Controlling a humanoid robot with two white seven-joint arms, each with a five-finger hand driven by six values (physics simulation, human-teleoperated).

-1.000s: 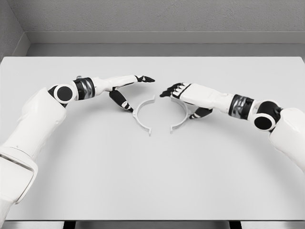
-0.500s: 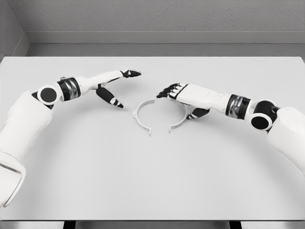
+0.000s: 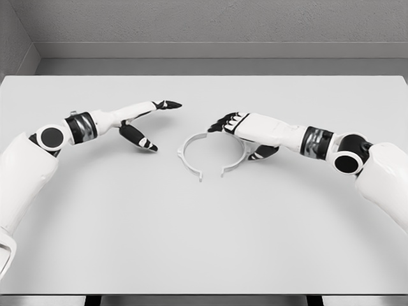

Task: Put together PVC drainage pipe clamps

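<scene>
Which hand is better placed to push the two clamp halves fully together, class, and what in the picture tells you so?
The right hand. It rests at the right clamp half, fingers over its arc, whereas the left hand hangs open, apart from the left clamp half. A gap shows between the halves' near ends.

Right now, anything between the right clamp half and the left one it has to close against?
Only the right hand's fingertips, over the gap at the far ends. Only bare table shows in the rest of the gap between the right clamp half and the left clamp half. The left robot hand is off to the side, clear of it.
</scene>
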